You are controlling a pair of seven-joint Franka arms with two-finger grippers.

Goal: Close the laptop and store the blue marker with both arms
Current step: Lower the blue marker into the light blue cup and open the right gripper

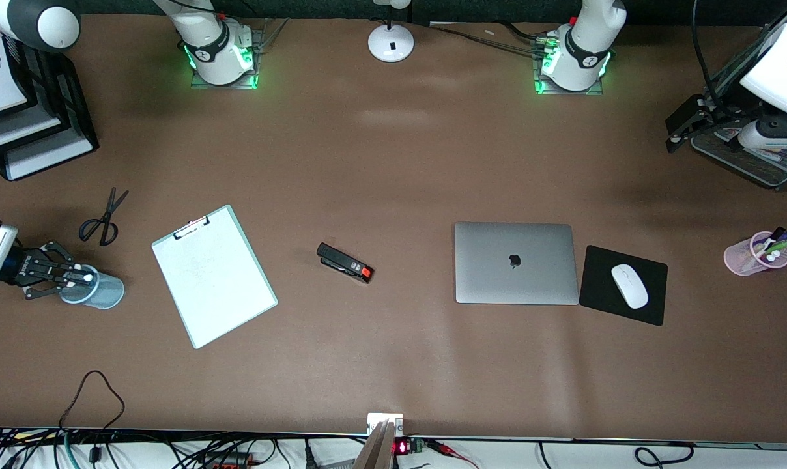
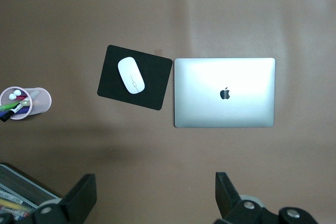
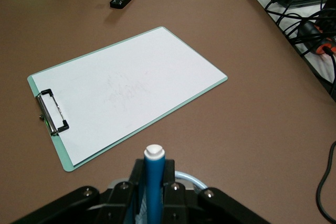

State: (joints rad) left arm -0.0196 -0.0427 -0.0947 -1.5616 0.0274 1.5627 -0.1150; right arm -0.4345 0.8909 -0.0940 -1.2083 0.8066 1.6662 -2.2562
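Clipboard (image 1: 214, 275) lies idle as right gripper (image 1: 74, 281) clamps blue marker (image 3: 154, 182) over cup (image 1: 100, 290) for storing; laptop (image 1: 515, 263) shut, left gripper (image 2: 155, 195) open, waiting above.

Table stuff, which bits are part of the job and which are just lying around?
Job:
laptop, lid shut
blue marker, in the right hand over the blue cup
left hand, open, up near the wire tray

Lying about:
clipboard
stapler
scissors
mouse
mouse pad
pink cup
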